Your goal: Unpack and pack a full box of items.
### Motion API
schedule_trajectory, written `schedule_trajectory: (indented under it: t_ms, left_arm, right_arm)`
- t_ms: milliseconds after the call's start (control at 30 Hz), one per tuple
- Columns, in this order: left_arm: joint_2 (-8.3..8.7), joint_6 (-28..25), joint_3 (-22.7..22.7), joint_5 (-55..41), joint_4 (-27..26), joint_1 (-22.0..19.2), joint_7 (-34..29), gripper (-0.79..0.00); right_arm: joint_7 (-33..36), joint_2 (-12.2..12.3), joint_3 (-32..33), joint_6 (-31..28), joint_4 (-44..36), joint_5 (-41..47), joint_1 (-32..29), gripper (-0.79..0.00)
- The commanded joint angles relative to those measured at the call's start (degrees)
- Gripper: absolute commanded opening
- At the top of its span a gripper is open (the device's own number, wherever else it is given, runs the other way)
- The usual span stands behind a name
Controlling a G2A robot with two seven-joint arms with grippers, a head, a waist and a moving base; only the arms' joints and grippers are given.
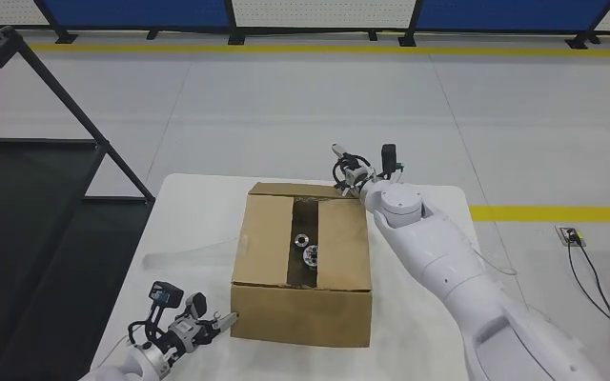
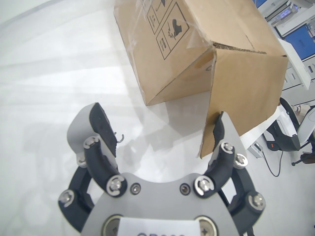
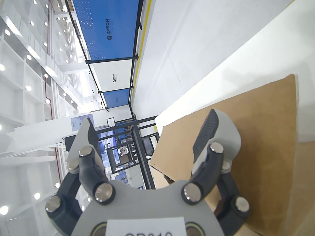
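Observation:
A brown cardboard box [image 1: 305,267] stands on the white table [image 1: 191,238], its top flaps parted over a dark slot where two round metal parts [image 1: 307,248] show. My left gripper [image 1: 214,322] is open at the box's near left bottom corner; in the left wrist view one fingertip [image 2: 219,126] touches the edge of a side flap [image 2: 246,84], the other stands free over the table. My right gripper [image 1: 355,170] is open at the box's far right corner, with a cardboard flap [image 3: 233,128] lying beside one finger [image 3: 206,133].
Loose clear plastic film [image 2: 147,1] clings to the box's printed side and trails onto the table at the left. The table's edges lie close behind the box and to its right. A dark metal frame [image 1: 67,105] stands off the table's left.

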Motion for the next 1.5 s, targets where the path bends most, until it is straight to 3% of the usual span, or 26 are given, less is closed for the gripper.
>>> schedule_trajectory:
  t_ms: [0, 667, 933, 1100, 1233, 1467]
  left_arm:
    - [0.0, 0.01, 0.13, 0.07, 0.07, -0.07, 0.06, 0.0]
    - [-0.08, 1.04, 2.01, 0.25, 3.34, -2.68, -0.76, 0.0]
    - [-0.09, 0.35, 1.6, -1.13, 3.08, -2.85, 0.69, 0.0]
    - [0.12, -2.84, -1.01, -3.48, 1.77, -1.29, 3.34, 0.0]
    - [0.22, -3.68, -3.71, -6.17, 0.81, 0.1, 5.64, 0.0]
    - [0.08, 3.19, -5.41, -8.76, 1.92, -0.53, 5.82, 0.0]
  right_arm:
    - [0.29, -0.38, 0.23, -0.1, 0.97, -0.3, 0.27, 0.0]
    - [1.93, -2.92, 3.63, 0.26, 7.92, -2.38, 2.0, 0.0]
    - [2.66, -2.9, 6.55, -5.54, 8.52, -0.99, 1.88, 0.0]
    - [6.91, -2.25, 9.25, -10.68, 8.14, 1.27, 1.42, 0.0]
    - [15.04, -1.43, 11.41, -13.54, 6.79, 3.25, 0.5, 0.0]
    - [31.13, 0.27, 12.66, -14.8, 2.68, 0.91, -1.19, 0.0]
